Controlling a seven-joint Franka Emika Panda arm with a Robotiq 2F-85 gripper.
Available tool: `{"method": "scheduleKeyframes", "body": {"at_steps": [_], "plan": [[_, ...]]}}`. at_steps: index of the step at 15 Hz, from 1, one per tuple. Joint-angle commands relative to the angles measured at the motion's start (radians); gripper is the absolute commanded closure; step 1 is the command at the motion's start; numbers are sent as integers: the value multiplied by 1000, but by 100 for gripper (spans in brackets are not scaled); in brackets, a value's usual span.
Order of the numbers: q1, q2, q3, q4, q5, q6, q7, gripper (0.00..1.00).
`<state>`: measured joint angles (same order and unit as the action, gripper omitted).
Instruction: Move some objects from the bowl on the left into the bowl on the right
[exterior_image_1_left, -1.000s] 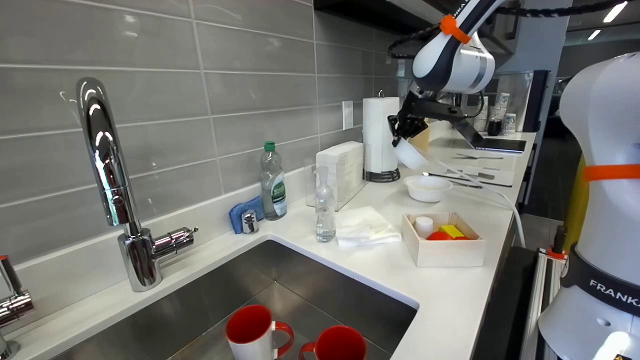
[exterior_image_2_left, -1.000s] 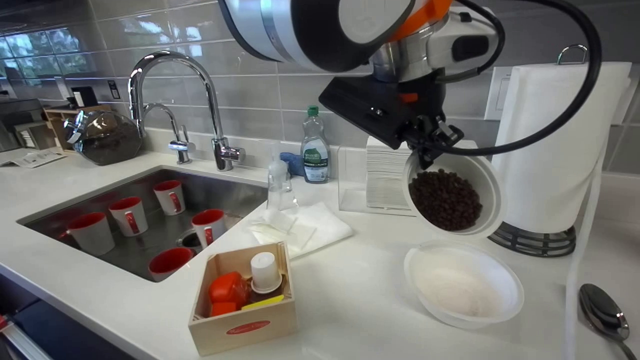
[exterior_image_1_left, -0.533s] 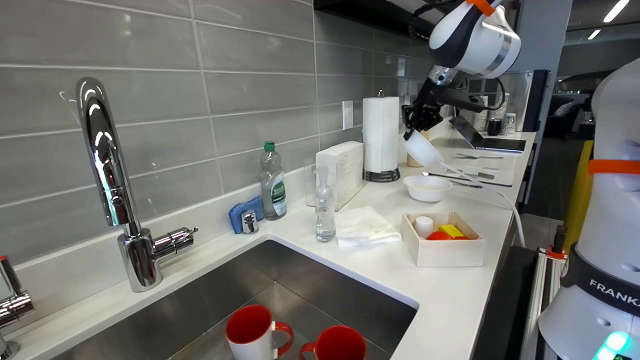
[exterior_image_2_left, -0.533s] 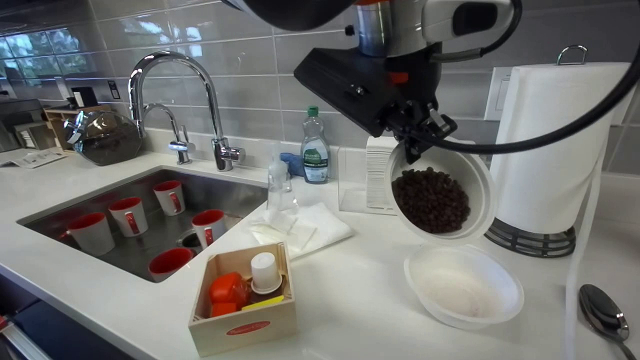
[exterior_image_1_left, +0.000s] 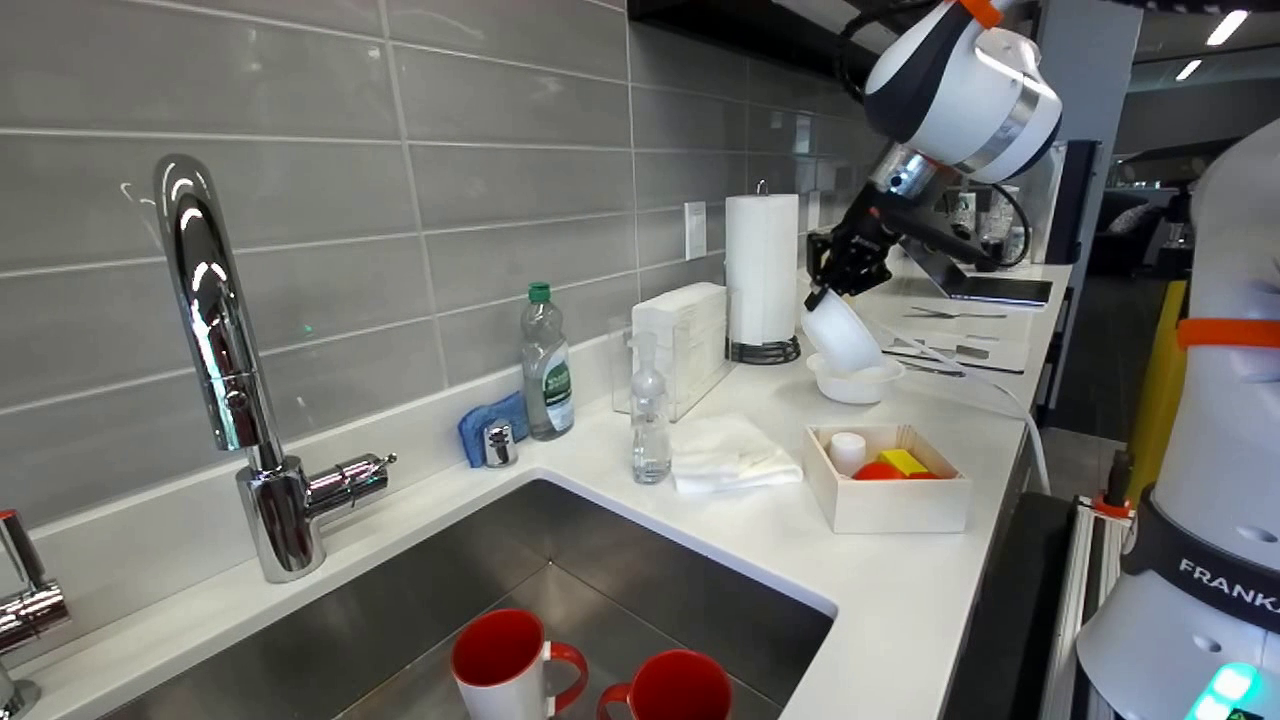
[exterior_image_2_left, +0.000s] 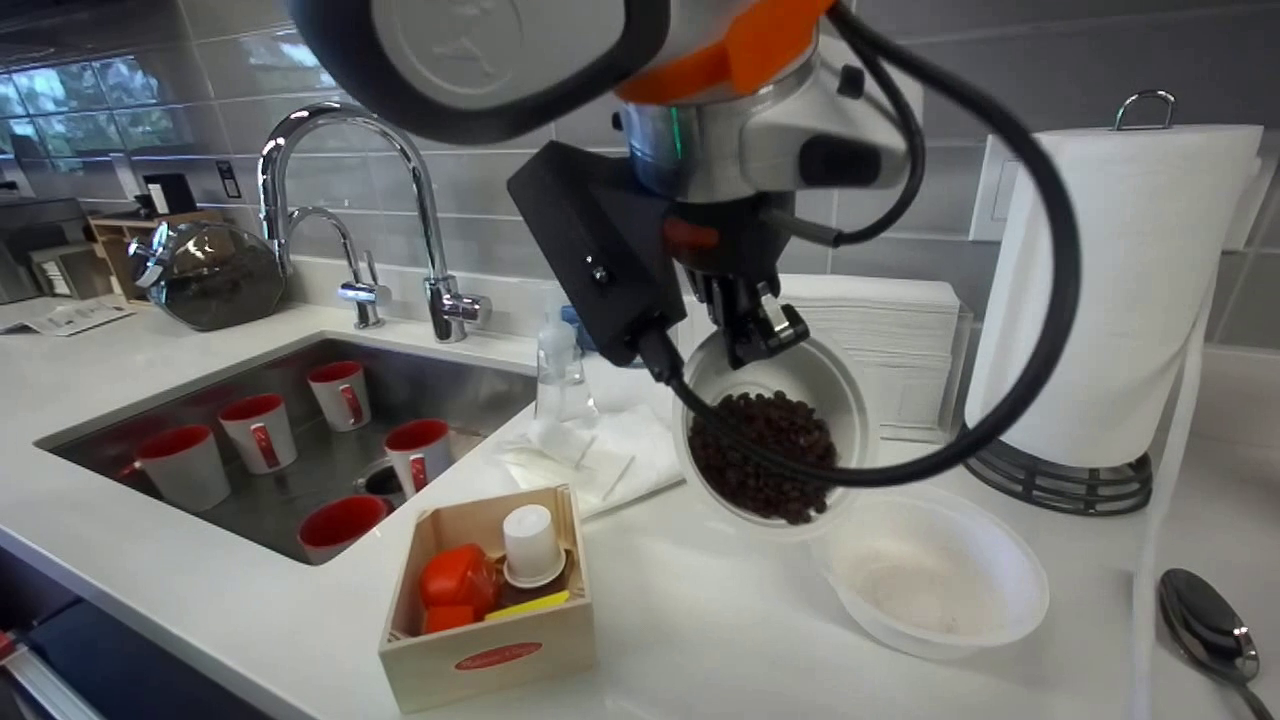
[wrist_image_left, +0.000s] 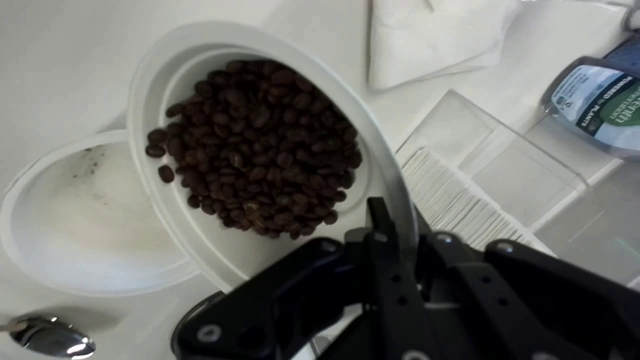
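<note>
The gripper (wrist_image_left: 400, 227) pinches the tilted bowl (wrist_image_left: 245, 252) at its rim, one finger (wrist_image_left: 381, 220) inside the wall and the other outside. The bowl hangs above the counter (exterior_image_2_left: 720, 650), just past the fingertips, its mouth turned partly sideways. Dark brown beans (wrist_image_left: 265, 150) lie heaped within it, ahead of the fingertips in the wrist view; a few sit loose from the heap near the lip farthest from the gripper. Below the gripper, and to its left in the wrist view, the standing bowl (wrist_image_left: 100, 235) rests upright, partly hidden there by the tilted one; dark specks dot its inside. Whether the two bowls touch, I cannot tell. A spoon (wrist_image_left: 52, 337) lies well to the left of the fingertips there, while a stack of napkins (wrist_image_left: 465, 210) in a clear holder (wrist_image_left: 515, 165) stands to their right, with a labelled bottle (wrist_image_left: 595, 105) farther out. In an exterior view, a black cable (exterior_image_2_left: 1063, 270) loops out beside the gripper and passes in front of the tilted bowl. Down and left of the gripper there, a wooden box (exterior_image_2_left: 440, 665) holds a red piece (exterior_image_2_left: 458, 580), a white cup (exterior_image_2_left: 530, 545) and a yellow piece (exterior_image_2_left: 525, 606); farther left are red-and-white mugs (exterior_image_2_left: 255, 435) in the sink (exterior_image_2_left: 480, 395); to the right of the gripper stands a paper towel roll (exterior_image_2_left: 1110, 300).
</note>
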<state>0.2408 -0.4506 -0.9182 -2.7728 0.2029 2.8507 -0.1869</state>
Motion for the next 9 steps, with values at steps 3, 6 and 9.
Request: {"method": "scheduleKeyframes", "body": {"at_steps": [3,6,9], "plan": [[310,-56,-287,11,164,75,-174,100],[404,-65,-397,44,154,92,-210,100],[326,-74,-327,43,91,76,-141,100]]}}
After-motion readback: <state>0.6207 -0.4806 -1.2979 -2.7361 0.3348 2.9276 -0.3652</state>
